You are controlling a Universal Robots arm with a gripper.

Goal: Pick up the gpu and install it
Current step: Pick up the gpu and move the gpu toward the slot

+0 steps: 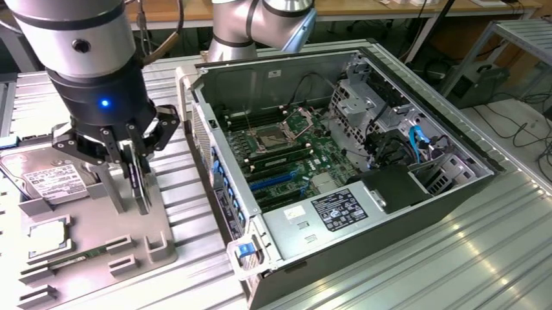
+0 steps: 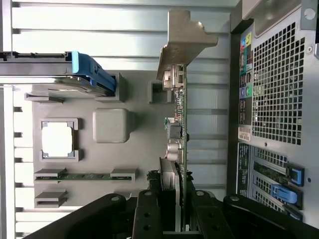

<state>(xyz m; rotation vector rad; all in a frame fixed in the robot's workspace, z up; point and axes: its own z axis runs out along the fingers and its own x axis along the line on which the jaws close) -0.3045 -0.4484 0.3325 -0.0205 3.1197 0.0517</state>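
Note:
The gpu point(image 1: 139, 184) is a thin black card that hangs on edge, upright, over the grey holder tray point(image 1: 168, 223) at the exterior view's left. My gripper point(image 1: 129, 158) points straight down and is shut on the card's upper part, one finger on each flat side. In the wrist view the gpu point(image 2: 180, 124) is seen edge-on, its silver bracket point(image 2: 183, 42) at the far end, and the gripper point(image 2: 174, 211) clamps it between black fingers point(image 2: 147, 214). The open computer case point(image 1: 362, 84) lies to the exterior view's right, its motherboard point(image 1: 289, 152) and blue slots point(image 1: 274, 182) exposed.
On the tray point(image 2: 139, 149) lie a silver hard drive point(image 1: 48, 177), a processor point(image 1: 48, 236) and a green memory stick point(image 1: 77, 260). The case's perforated rear panel point(image 2: 276, 84) stands close beside the card. Ribbed metal table point(image 1: 448, 258) surrounds everything.

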